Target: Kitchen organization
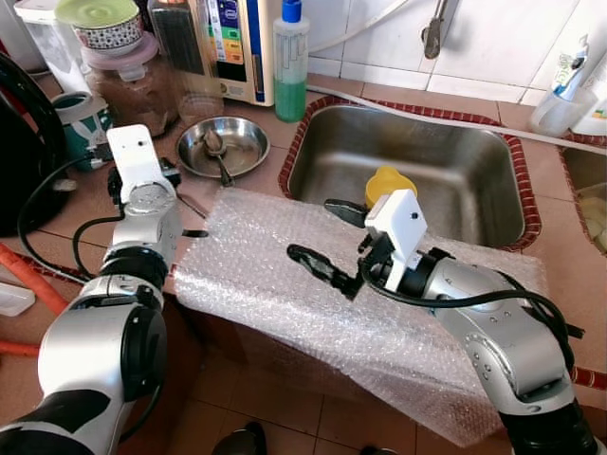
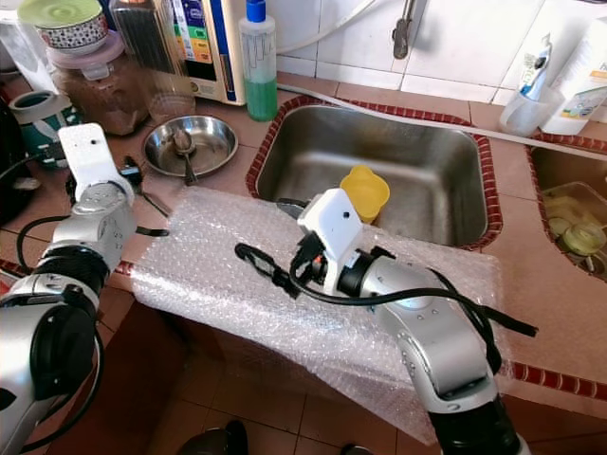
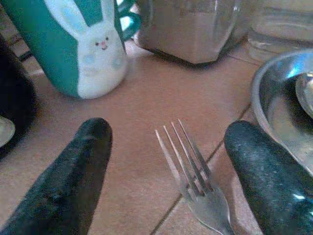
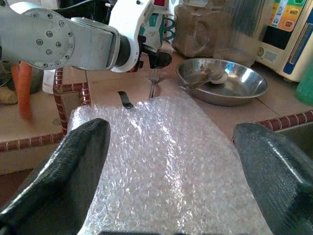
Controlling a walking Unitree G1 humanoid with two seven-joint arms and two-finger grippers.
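Note:
A metal fork [image 3: 195, 188] lies on the brown tiled counter, tines toward a teal bunny mug [image 3: 83, 44]. My left gripper [image 3: 168, 129] is open low over it, one black finger on each side of the tines. A steel bowl [image 1: 223, 144] with a spoon [image 1: 216, 147] in it sits just beyond the fork. My right gripper [image 1: 327, 237] hovers open above a sheet of bubble wrap [image 1: 275, 275] spread over the counter's front edge, holding nothing.
A steel sink [image 1: 446, 161] holds a yellow cup [image 1: 389, 182]. A green soap bottle [image 1: 290, 62], jars [image 1: 133, 85] and a white appliance [image 1: 237, 47] line the back wall. A black kettle [image 1: 19, 142] stands at far left.

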